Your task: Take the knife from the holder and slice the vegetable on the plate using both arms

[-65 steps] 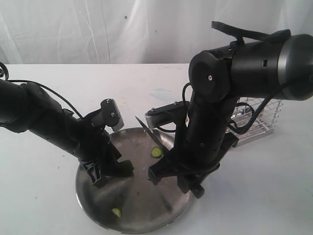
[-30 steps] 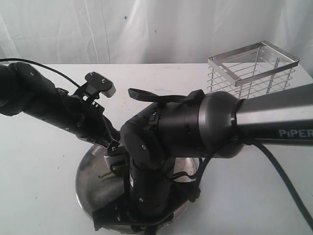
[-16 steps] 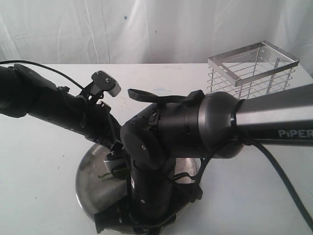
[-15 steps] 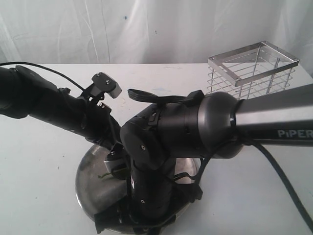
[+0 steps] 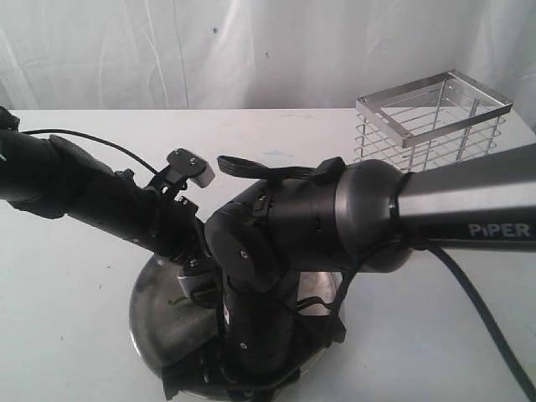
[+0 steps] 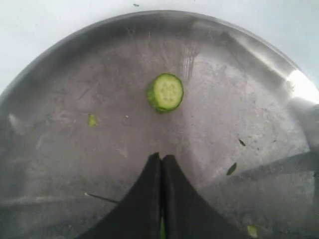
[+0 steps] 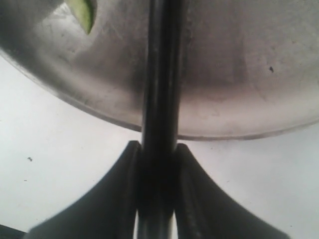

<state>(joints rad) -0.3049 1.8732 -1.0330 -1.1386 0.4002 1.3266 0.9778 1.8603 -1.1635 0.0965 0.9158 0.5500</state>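
Exterior view: right arm (image 5: 285, 234) bulks over plate (image 5: 149, 306) and hides most of it. Left arm (image 5: 92, 197) reaches in from the left, its tip lost behind right arm. Holder (image 5: 431, 117) stands upright at far right of table (image 5: 67, 335), well apart from plate; seen in this view only. Thin green stem of vegetable (image 5: 177, 300) lies on plate by left arm's end. L wrist view: left gripper (image 6: 161, 158) jaws pressed together over plate floor. Green sliver (image 6: 162, 230) shows low in the seam, cannot tell if gripped. Round slice (image 6: 166, 92) lies flat, apart from the tips, w/ small green bits nearby. R wrist view: right gripper (image 7: 157, 147) clamped on knife (image 7: 160, 74), which runs across plate rim. Part of another slice (image 7: 83, 12) lies near it.
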